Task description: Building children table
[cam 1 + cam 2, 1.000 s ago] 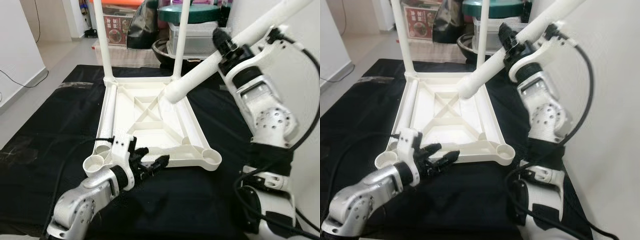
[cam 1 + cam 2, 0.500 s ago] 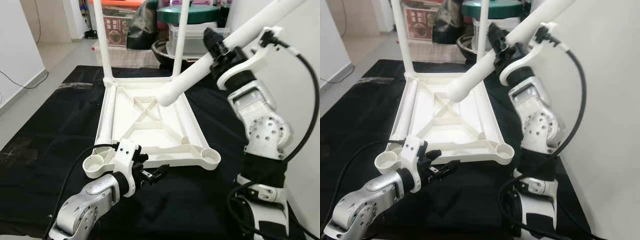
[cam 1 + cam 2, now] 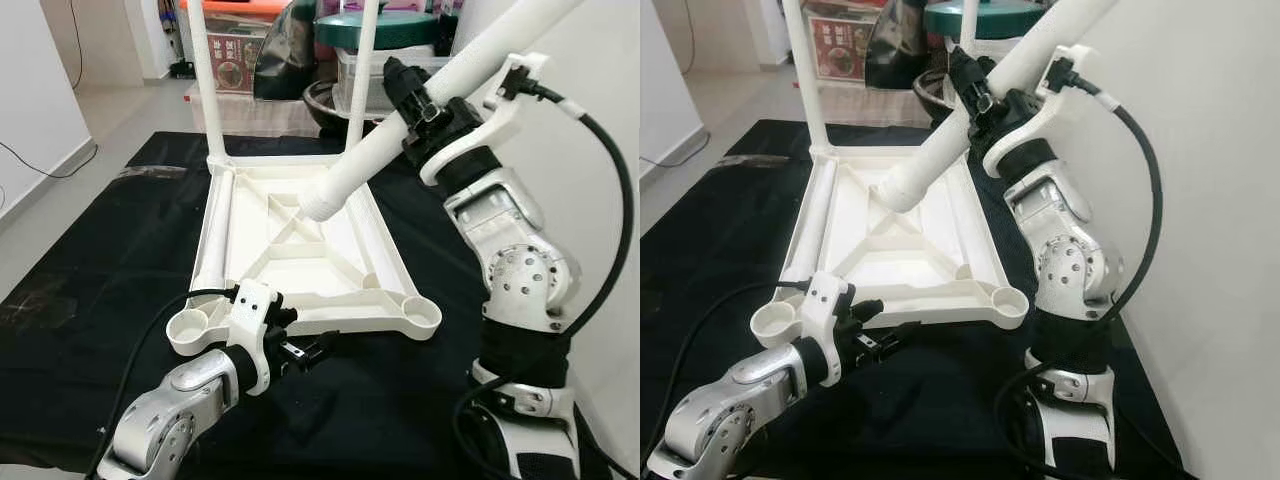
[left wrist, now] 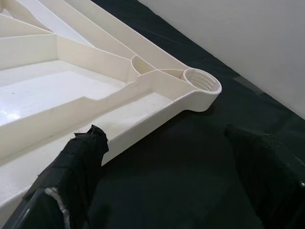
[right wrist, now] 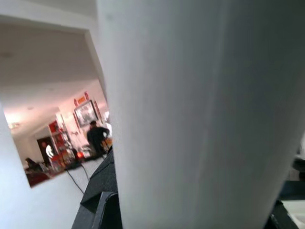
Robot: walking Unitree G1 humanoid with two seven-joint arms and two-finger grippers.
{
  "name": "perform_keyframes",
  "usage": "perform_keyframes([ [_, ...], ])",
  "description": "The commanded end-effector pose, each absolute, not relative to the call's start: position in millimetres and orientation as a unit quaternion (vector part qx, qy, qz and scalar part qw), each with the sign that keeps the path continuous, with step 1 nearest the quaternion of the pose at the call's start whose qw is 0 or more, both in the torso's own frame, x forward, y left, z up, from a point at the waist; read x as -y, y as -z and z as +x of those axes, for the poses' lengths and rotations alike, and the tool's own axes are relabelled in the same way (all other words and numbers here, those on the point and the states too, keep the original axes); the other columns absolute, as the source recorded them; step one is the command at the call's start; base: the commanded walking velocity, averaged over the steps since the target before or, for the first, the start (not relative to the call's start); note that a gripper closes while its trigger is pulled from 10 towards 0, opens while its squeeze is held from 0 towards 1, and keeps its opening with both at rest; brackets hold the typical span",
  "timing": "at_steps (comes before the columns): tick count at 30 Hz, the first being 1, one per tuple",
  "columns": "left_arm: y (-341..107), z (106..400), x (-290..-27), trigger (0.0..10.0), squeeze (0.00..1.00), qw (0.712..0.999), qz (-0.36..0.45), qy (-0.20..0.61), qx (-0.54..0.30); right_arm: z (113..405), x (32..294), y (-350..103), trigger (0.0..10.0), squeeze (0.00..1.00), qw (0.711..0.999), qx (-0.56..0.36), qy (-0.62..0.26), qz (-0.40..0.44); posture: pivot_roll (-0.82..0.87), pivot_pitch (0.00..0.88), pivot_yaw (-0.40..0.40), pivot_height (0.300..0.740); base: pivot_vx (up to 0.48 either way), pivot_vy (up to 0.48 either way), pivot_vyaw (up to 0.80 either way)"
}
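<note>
No legible writing from here; red poster (image 3: 232, 58) behind table too small to read. White plastic tabletop (image 3: 300, 250) lies upside down on black mat (image 3: 90, 280), ribbed underside up, round threaded sockets at corners, two legs already upright at far end. My right gripper (image 3: 420, 100) pinches smooth white tube leg (image 3: 400, 135), tilted, lower end hanging over tabletop middle. My left gripper (image 4: 167, 181) spread, one finger (image 4: 78, 157) touching near rim, empty socket (image 4: 202, 86) just ahead.

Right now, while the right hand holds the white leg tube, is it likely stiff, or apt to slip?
The leg tube looks stiff: it stays straight. Its smooth surface may slip in the right hand. Probably light, hollow plastic.
</note>
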State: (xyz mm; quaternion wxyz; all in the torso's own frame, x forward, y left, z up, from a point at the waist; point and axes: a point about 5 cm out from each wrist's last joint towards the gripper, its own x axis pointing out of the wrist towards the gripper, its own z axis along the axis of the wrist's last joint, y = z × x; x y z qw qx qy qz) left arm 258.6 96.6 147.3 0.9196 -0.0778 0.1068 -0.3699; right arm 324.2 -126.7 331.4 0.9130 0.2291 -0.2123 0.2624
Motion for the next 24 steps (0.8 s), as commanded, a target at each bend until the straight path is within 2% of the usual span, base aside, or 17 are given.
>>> perform_keyframes([
  [1, -144, 257, -97, 10.0, 0.0, 0.919, -0.068, 0.372, -0.113, 321, 128, -336, 0.0, 0.0, 0.91, 0.228, -0.264, 0.222, 0.06, 0.0, -0.056, 0.74, 0.0, 0.0, 0.0],
  [3, -143, 257, -98, 10.0, 0.0, 0.919, -0.067, 0.373, -0.113, 321, 128, -335, 0.0, 0.0, 0.913, 0.228, -0.261, 0.216, 0.06, 0.0, -0.056, 0.74, 0.0, 0.0, 0.0],
  [4, -142, 256, -98, 10.0, 0.0, 0.918, -0.065, 0.373, -0.115, 325, 129, -330, 0.0, 0.0, 0.928, 0.211, -0.241, 0.191, 0.06, 0.0, -0.053, 0.74, 0.0, 0.0, 0.0],
  [5, -142, 256, -98, 10.0, 0.0, 0.918, -0.065, 0.373, -0.115, 325, 129, -330, 0.0, 0.0, 0.928, 0.211, -0.241, 0.191, 0.06, 0.0, -0.053, 0.74, 0.0, 0.0, 0.0],
  [8, -141, 255, -97, 10.0, 0.0, 0.916, -0.058, 0.378, -0.118, 334, 130, -318, 0.0, 0.0, 0.961, 0.174, -0.185, 0.106, 0.06, 0.0, -0.052, 0.74, 0.0, 0.0, 0.0],
  [21, -140, 255, -96, 10.0, 0.0, 0.916, -0.053, 0.381, -0.118, 341, 140, -307, 0.0, 0.0, 0.977, 0.159, -0.137, 0.041, 0.06, 0.0, -0.055, 0.74, 0.0, 0.0, 0.0],
  [24, -139, 255, -96, 10.0, 0.0, 0.915, -0.049, 0.382, -0.118, 344, 143, -303, 0.0, 0.0, 0.981, 0.16, -0.113, -0.006, 0.06, 0.0, -0.059, 0.74, 0.0, 0.0, 0.0],
])
